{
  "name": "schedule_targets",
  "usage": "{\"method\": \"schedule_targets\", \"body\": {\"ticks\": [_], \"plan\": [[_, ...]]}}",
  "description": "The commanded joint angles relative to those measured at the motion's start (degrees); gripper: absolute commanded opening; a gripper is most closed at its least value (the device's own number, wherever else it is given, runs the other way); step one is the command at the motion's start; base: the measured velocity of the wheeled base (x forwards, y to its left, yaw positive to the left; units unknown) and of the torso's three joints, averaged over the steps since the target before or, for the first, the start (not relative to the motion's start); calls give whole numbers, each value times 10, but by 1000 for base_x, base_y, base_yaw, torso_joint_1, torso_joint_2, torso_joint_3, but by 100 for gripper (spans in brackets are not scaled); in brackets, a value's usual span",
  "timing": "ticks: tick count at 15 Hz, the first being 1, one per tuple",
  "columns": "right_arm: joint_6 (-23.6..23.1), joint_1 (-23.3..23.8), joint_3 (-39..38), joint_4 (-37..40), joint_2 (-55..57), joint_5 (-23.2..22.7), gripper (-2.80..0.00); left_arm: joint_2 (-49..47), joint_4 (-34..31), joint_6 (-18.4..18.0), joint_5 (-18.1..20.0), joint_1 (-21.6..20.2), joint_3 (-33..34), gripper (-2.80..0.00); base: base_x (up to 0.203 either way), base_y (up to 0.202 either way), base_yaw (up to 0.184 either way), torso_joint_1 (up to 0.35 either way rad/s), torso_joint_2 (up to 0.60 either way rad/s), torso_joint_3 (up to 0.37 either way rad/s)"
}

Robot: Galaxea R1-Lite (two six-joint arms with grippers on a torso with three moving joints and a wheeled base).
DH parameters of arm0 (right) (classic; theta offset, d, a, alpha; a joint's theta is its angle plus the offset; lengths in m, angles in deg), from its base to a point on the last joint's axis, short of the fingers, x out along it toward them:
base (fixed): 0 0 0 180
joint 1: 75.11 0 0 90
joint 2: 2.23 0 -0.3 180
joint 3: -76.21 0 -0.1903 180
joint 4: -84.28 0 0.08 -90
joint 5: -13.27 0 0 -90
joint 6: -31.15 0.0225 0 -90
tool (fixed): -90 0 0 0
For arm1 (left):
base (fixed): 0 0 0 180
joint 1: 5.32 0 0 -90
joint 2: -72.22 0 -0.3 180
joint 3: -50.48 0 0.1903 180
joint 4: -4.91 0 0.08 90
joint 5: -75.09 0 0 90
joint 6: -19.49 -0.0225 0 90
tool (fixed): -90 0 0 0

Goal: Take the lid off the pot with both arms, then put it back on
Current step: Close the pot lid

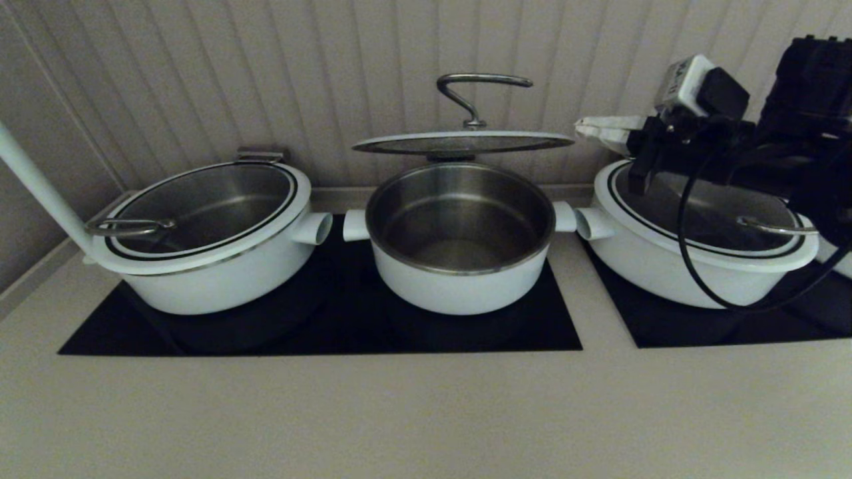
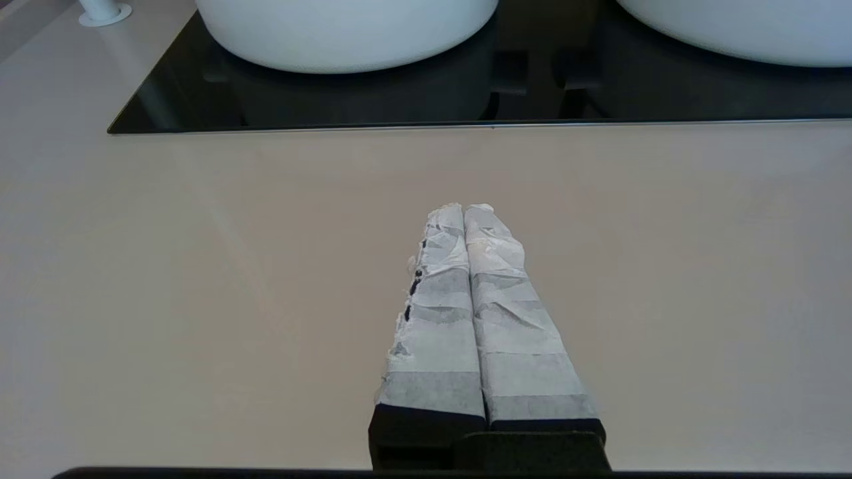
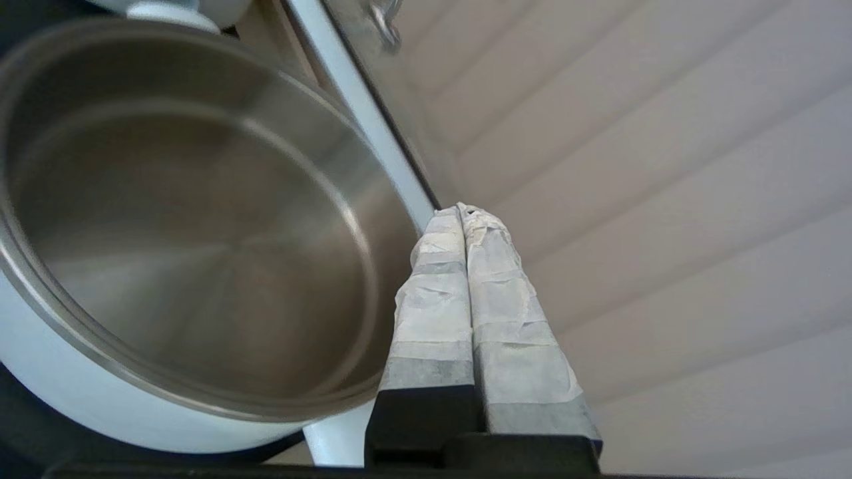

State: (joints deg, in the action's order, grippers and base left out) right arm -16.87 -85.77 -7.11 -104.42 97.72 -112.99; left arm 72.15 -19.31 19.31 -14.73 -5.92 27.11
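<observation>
The lid (image 1: 459, 143) is tilted up on its hinge at the back of the open pot (image 1: 459, 286), its curved steel handle (image 1: 480, 83) pointing up. My right gripper (image 1: 584, 128) reaches in from the right and is shut at the lid's right edge; no other gripper touches the lid. In the right wrist view its wrapped fingertips (image 3: 459, 209) are shut on each other at the lid's white rim (image 3: 359, 106), with the pot's steel inside (image 3: 200, 266) below. My left gripper (image 2: 464, 207) is shut and empty, low over the bare counter in front of the cooktop. It is out of the head view.
A wider white pot with its lid (image 1: 200, 266) stands to the left, another (image 1: 665, 266) to the right under my right arm. Both rest on black cooktops (image 1: 333, 329). A white pipe (image 1: 33, 186) rises at far left. A ribbed wall is close behind.
</observation>
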Motion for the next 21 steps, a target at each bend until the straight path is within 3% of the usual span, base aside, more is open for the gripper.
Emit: {"method": "schedule_targets", "body": {"ticks": [1, 7, 12, 21], "plan": [[-3, 6, 17, -3, 30, -2, -280, 0, 0, 0, 0, 0, 0, -280, 0, 0, 0, 0, 0, 0], [0, 6, 74, -11, 86, -3, -280, 0, 0, 0, 0, 0, 0, -280, 0, 0, 0, 0, 0, 0], [0, 5, 75, -53, 124, -3, -280, 0, 0, 0, 0, 0, 0, -280, 0, 0, 0, 0, 0, 0], [0, 5, 72, -59, 140, -4, -280, 0, 0, 0, 0, 0, 0, -280, 0, 0, 0, 0, 0, 0]]}}
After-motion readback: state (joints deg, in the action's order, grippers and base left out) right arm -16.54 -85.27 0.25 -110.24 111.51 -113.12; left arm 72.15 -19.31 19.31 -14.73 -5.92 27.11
